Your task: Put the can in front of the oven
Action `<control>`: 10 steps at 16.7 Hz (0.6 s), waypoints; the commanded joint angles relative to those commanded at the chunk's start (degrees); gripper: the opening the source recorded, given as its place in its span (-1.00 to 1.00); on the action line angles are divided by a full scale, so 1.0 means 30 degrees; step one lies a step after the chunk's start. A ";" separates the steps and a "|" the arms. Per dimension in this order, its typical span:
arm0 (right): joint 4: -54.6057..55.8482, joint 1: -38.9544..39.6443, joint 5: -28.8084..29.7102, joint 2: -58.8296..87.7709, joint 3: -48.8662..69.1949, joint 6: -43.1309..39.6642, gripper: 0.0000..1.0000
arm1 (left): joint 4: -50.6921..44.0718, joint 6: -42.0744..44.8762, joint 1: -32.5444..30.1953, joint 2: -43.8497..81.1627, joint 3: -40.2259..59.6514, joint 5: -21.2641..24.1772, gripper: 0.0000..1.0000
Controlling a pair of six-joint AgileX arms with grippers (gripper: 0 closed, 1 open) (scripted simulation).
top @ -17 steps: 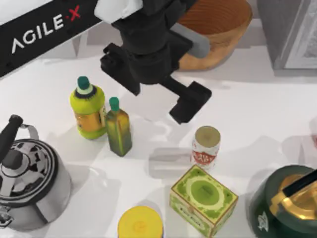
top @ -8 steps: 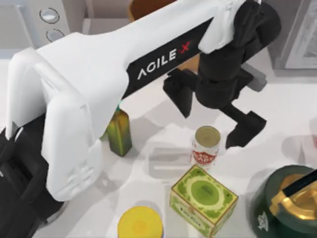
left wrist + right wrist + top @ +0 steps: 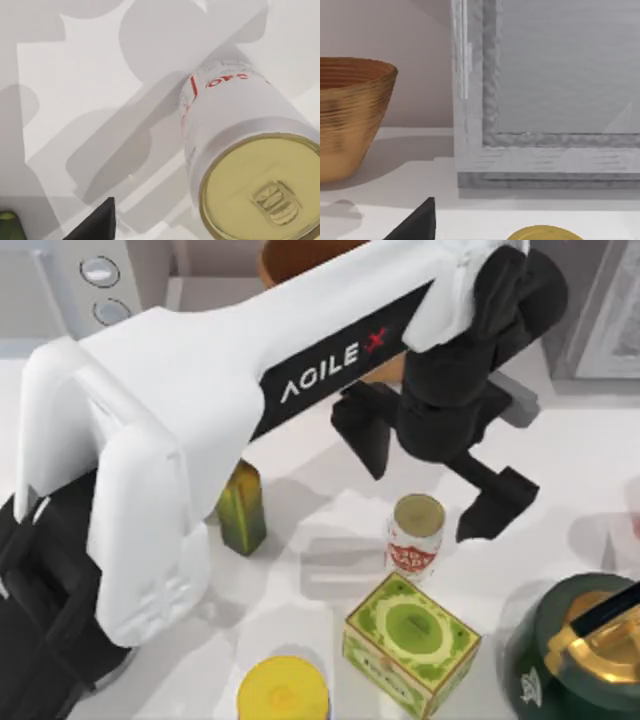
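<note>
The can (image 3: 416,536) stands upright just behind the green box (image 3: 411,638), untouched. The left gripper (image 3: 430,478) has barely shifted in the last half-second, hovering above the can, jaws spread wide and empty, probably lining up a grasp. Beyond, the oven (image 3: 590,310) waits; the right arm is parked near it.

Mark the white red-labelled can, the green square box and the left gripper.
White red-labelled can (image 3: 418,516), top view, on its beige-gold lid.
Green square box (image 3: 410,628), top view, on its top face.
Left gripper (image 3: 430,480), top view, midway between its open fingertips.
</note>
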 joint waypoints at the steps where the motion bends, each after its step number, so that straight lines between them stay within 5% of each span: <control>1: 0.0000 0.0000 0.0000 0.0000 0.0000 0.0000 1.00 | 0.0440 0.0015 -0.0014 -0.0042 -0.0465 -0.0009 1.00; 10: 0.0000 0.0000 0.0000 0.0000 0.0000 0.0000 1.00 | 0.4461 -0.0018 -0.0038 -0.0295 -0.4789 -0.0010 1.00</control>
